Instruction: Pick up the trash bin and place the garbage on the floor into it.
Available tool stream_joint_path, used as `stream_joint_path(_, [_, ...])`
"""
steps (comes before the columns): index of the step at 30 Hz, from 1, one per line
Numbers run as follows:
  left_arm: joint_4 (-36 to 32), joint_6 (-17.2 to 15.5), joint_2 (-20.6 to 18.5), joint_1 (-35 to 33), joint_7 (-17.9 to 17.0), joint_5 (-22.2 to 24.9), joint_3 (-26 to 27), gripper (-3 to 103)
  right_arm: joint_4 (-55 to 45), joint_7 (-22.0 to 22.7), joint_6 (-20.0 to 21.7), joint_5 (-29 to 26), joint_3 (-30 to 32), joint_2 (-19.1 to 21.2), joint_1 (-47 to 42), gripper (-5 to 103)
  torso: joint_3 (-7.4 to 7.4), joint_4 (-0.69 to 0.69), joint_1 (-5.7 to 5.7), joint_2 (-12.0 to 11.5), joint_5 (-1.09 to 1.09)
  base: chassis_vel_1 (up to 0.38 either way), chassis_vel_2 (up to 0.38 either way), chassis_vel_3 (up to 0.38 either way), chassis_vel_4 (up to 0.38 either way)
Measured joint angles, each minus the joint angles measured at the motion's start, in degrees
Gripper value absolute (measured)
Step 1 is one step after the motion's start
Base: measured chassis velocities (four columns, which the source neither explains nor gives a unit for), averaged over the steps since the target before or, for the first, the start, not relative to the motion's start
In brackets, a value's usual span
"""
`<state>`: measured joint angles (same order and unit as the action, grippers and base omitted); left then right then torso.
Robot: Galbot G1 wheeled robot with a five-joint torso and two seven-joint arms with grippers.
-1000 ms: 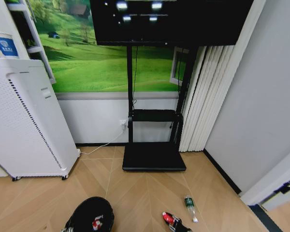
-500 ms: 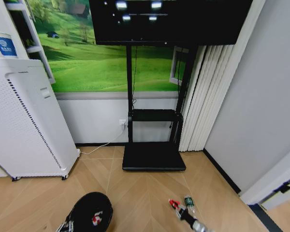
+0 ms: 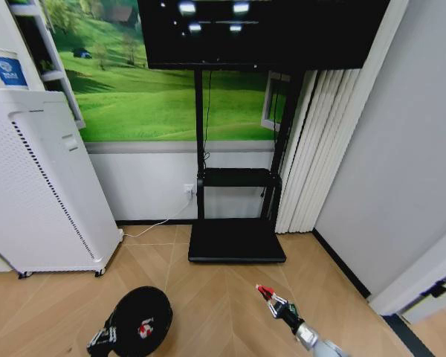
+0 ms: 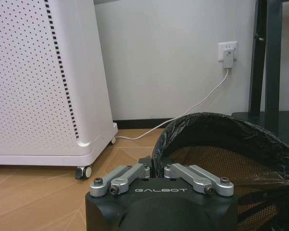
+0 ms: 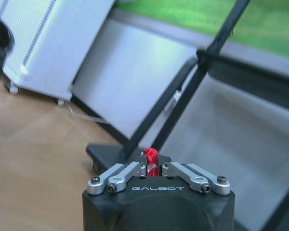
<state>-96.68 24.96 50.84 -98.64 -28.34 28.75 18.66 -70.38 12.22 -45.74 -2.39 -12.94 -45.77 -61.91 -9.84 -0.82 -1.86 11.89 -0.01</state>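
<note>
Above the floor, right claw point(image 3: 266, 294) pinching one red-and-white piece point(image 3: 263, 291), left claw point(image 4: 155, 169) gripping one trash bin point(image 3: 143, 318) rim.

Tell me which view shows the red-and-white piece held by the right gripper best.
The right wrist view: the red-and-white piece sits close up, pinched between the right gripper fingers. The head view shows it small and far off, raised above the floor. The left wrist view faces the trash bin instead.
</note>
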Motion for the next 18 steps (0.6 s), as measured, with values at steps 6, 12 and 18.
stream_joint_path(6, [-2.0, -1.6, -1.5, 1.6, -1.1, 0.7, -0.7, 7, -9.4, 0.9, 0.0, 0.1, 0.6, 3.0, -3.6, 10, 0.00, -0.02, 0.00, 0.0, 0.01, 0.000, 0.000, 0.000, 0.000])
stream_joint_path(12, [-4.0, -3.0, -2.3, 2.6, -2.0, 0.9, -2.0, 7, -16.3, 1.0, 0.0, 0.7, -2.0, 5.5, -4.3, 10, 0.00, 0.00, 0.00, 0.0, 0.00, 0.000, 0.000, 0.000, 0.000])
stream_joint_path(18, [-3.8, -3.1, -1.4, 2.8, -1.9, -0.4, -3.4, 7, -20.7, 0.8, 0.0, 1.1, -7.1, 6.8, -1.6, 10, 0.00, 0.00, 0.01, 0.0, 0.01, 0.000, 0.000, 0.000, 0.000])
